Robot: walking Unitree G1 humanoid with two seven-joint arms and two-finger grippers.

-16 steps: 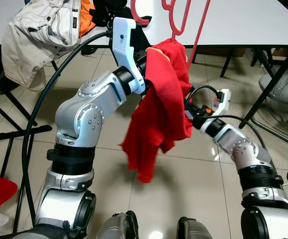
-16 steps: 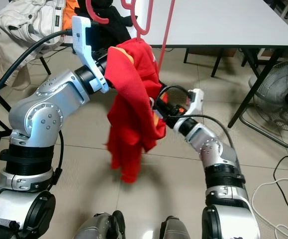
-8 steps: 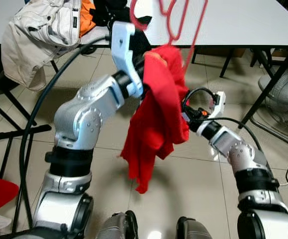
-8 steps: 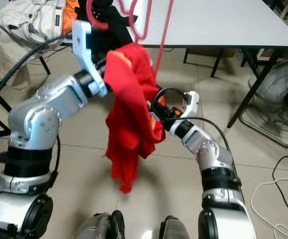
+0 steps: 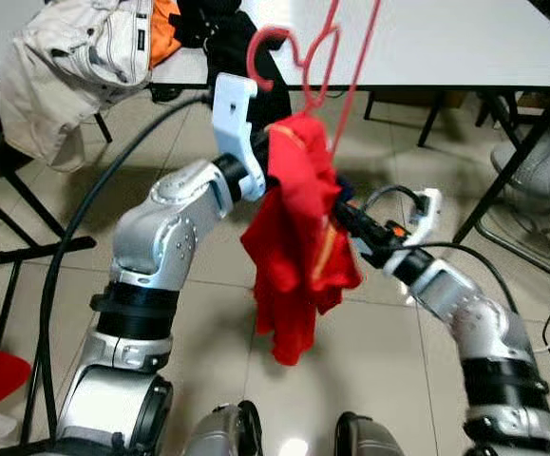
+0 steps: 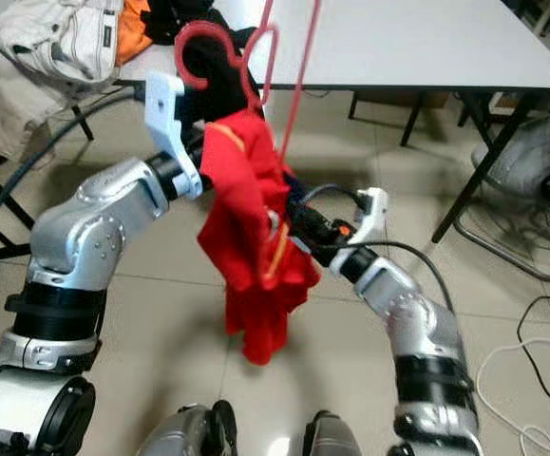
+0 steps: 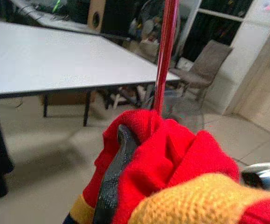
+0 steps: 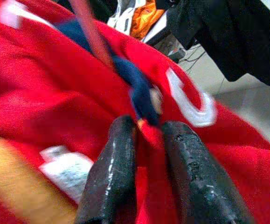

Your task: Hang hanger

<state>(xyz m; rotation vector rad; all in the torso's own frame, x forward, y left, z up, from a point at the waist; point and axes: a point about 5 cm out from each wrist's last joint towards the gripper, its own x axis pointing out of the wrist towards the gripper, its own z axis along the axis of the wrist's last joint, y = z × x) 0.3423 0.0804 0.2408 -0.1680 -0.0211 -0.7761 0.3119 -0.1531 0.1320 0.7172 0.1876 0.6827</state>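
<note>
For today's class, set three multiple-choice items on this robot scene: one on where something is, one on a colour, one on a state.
1. Where does the beige jacket lie?
A. on the white table's corner, to the robot's left
B. on the floor by the fan
C. over the robot's right arm

2. What colour is the hanger?
A. black
B. red
C. white

3. What is the right claw doing?
A. hanging open by the floor
B. gripping a table leg
C. pinching the red garment

Answers:
1. A: the beige jacket drapes over the corner of the white table.
2. B: the hanger rises red above the cloth.
3. C: the right claw has its fingers closed on a fold of the red garment, while the left claw is buried in the same garment.
</note>
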